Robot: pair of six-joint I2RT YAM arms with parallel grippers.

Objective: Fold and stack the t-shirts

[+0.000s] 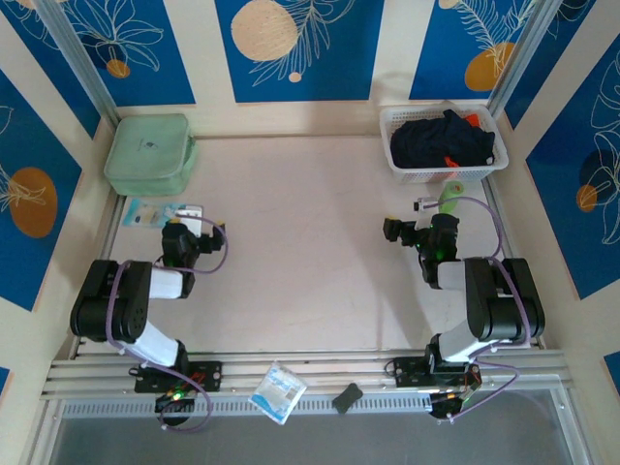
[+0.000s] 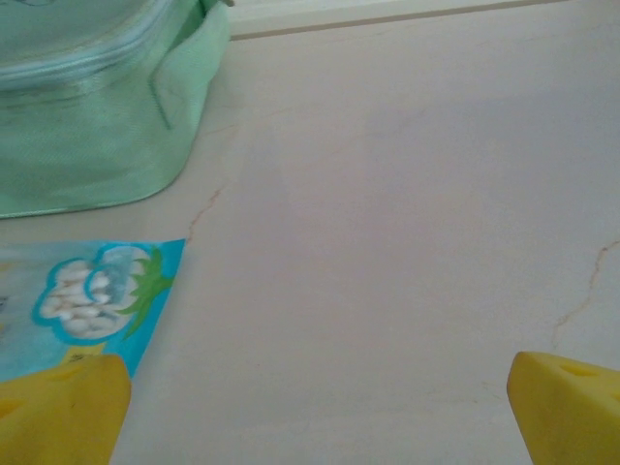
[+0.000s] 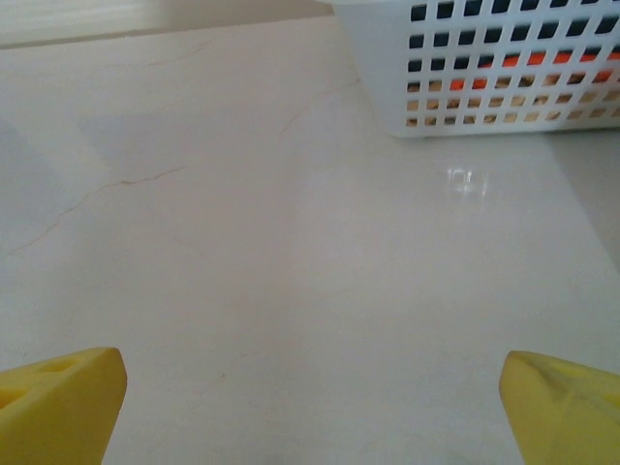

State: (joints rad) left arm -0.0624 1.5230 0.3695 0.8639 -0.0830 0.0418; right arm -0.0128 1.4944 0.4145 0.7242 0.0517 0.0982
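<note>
T-shirts (image 1: 448, 143) heaped together in white basket (image 1: 426, 175) at one o'clock of table (image 1: 310, 271). Dark navy shirt (image 1: 426, 136) on top, bright orange shirt (image 1: 472, 120) peeking out near far rim and glowing through basket holes in right wrist view. Nothing folded, nothing stacked: judged as the very start, first pick-out not yet begun.

Right gripper (image 1: 412, 232) low over bare table, basket just ahead toward twelve o'clock, yellow fingers (image 3: 68, 397) spread wide with nothing between. Left gripper (image 1: 194, 237) over at nine o'clock, fingers likewise wide apart and empty, facing pale green case (image 1: 150, 153) at eleven o'clock, cotton swab packet (image 2: 87, 300) just beside one fingertip.

Next, probably: reach into basket with right arm, pinch navy cloth, lift clear, spread flat at centre for folding.
</note>
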